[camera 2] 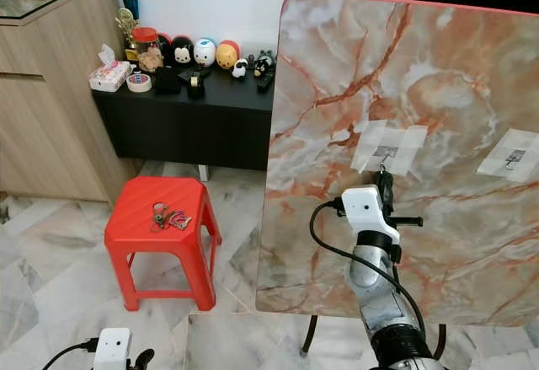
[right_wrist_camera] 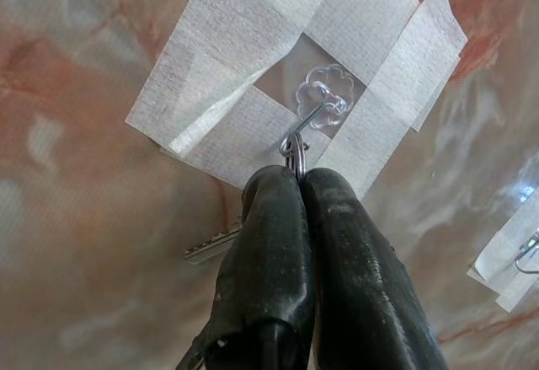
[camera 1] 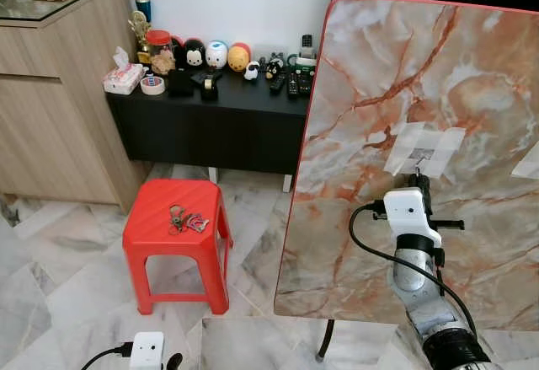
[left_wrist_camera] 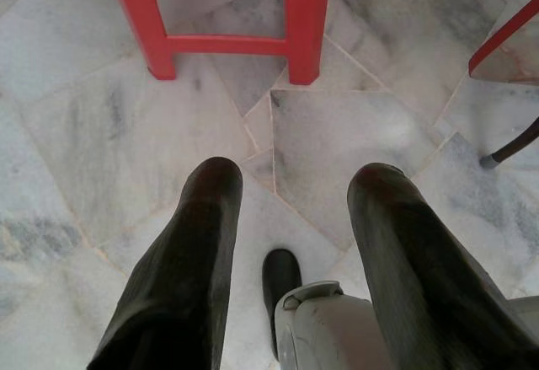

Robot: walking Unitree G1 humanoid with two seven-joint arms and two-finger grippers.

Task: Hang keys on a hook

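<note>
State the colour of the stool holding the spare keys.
Red; the stool shows best in the left eye view.

The keys (right_wrist_camera: 221,239) were silver, on a small ring. The ring touched the tip of the hook (right_wrist_camera: 313,119), a thin metal wire on a clear flower-shaped pad, taped near the middle of the upright marble board (camera 1: 354,67). One key stuck out sideways.

Orange-veined cream marble board (camera 1: 396,100), red-edged. White tape (right_wrist_camera: 219,92) round clear hook (right_wrist_camera: 324,104). Silver keys (right_wrist_camera: 215,243). Black right gripper (right_wrist_camera: 299,189) fingers. Red stool (camera 1: 177,218). Grey-veined white marble floor (camera 1: 50,277). Black low cabinet (camera 1: 210,126).
</note>
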